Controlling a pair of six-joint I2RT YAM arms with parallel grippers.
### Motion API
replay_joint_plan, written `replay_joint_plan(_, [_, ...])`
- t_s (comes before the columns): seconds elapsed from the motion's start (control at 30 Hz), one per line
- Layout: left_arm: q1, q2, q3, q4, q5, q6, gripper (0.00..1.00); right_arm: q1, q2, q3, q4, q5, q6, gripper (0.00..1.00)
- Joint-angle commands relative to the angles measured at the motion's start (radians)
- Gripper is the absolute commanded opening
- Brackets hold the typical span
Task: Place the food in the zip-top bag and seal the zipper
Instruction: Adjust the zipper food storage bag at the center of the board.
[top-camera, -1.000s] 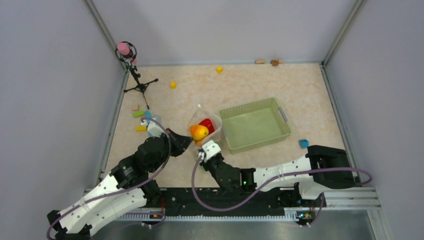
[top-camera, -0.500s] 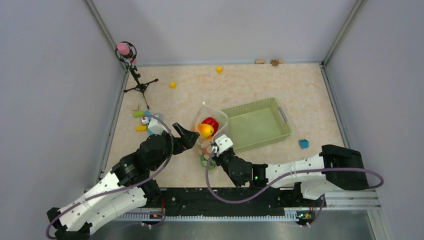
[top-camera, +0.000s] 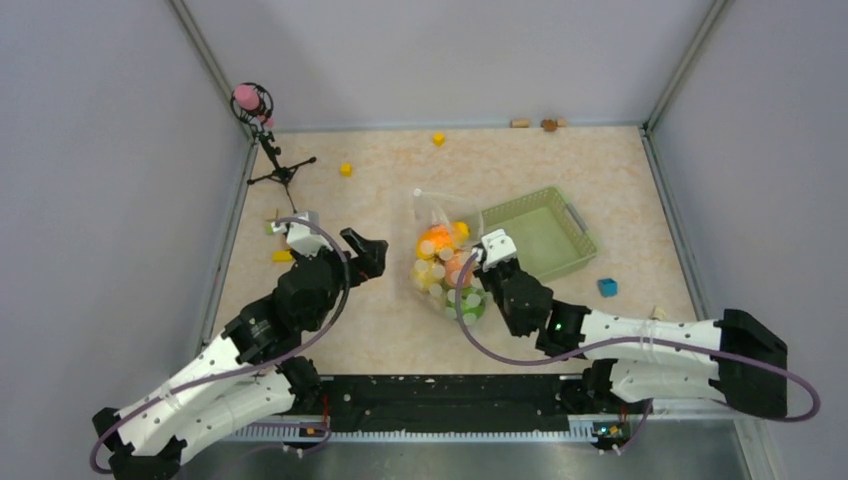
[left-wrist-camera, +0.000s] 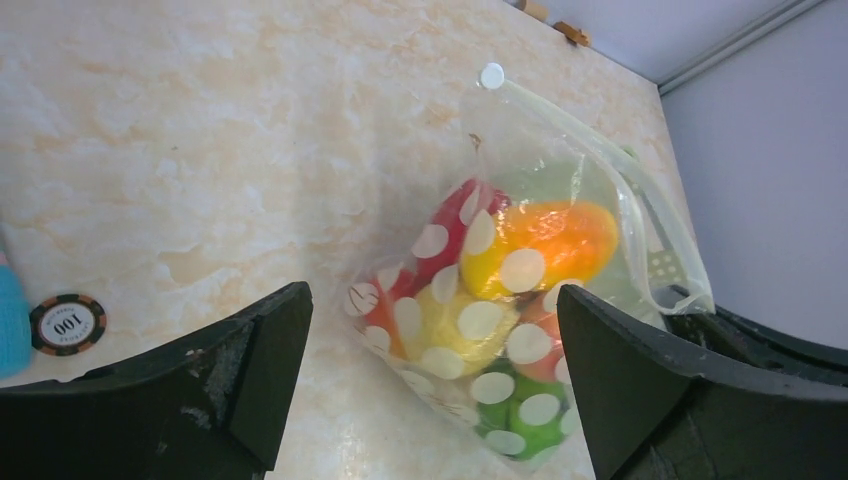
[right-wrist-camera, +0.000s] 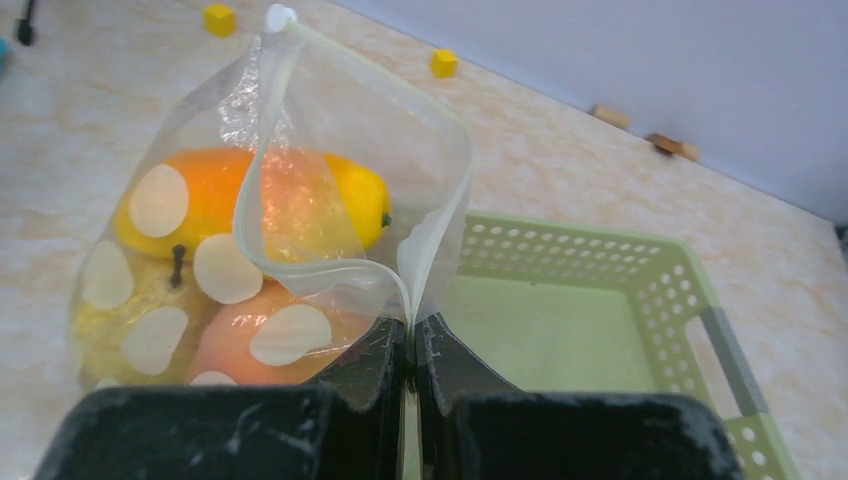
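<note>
The zip-top bag stands on the table between my two arms, clear with white dots. Inside it is the food: an orange-yellow fruit, a red piece, a yellow one, a green one and a peach one. The zipper curves round the bag's mouth, which gapes open. My right gripper is shut on the zipper edge at the mouth's near corner, at the bag's right side. My left gripper stands open just left of the bag, not touching it.
The pale green basket sits right behind the bag, close to my right wrist, its floor bare. A microphone tripod stands at the back left. Yellow cubes, a blue block and a poker chip lie about.
My left gripper opened, let go of the bag and drew back left. My right gripper shut on the mouth edge and carried the bag right. The basket shifted and turned slightly.
</note>
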Motion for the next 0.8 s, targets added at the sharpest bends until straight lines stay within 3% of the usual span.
replay_joint_plan(0.0, [0.012,0.073,0.042,0.123,-0.003,0.137,0.98,-0.132,-0.103,-0.035,-0.001,-0.069,-0.066,0.0])
replay_joint_plan(0.2, [0.11,0.119,-0.008,0.252,0.136,0.229,0.98,-0.196,-0.21,-0.107,-0.014,-0.307,-0.034,0.0])
replay_joint_plan(0.37, [0.385,0.168,-0.116,0.457,0.668,0.28,0.98,-0.197,-0.275,-0.152,0.013,-0.363,-0.093,0.0])
replay_joint_plan(0.47, [0.459,0.2,-0.209,0.645,0.909,0.377,0.98,-0.197,-0.325,-0.181,-0.001,-0.477,-0.081,0.0])
replay_joint_plan(0.6, [0.462,0.233,-0.25,0.772,0.98,0.456,0.98,-0.197,-0.418,-0.187,-0.104,-0.547,-0.054,0.0])
replay_joint_plan(0.7, [0.465,0.276,-0.253,0.85,0.955,0.449,0.98,-0.196,-0.509,-0.216,-0.135,-0.635,-0.046,0.0])
replay_joint_plan(0.77, [0.467,0.331,-0.256,0.952,1.016,0.448,0.98,-0.197,-0.568,-0.234,-0.148,-0.67,-0.035,0.0])
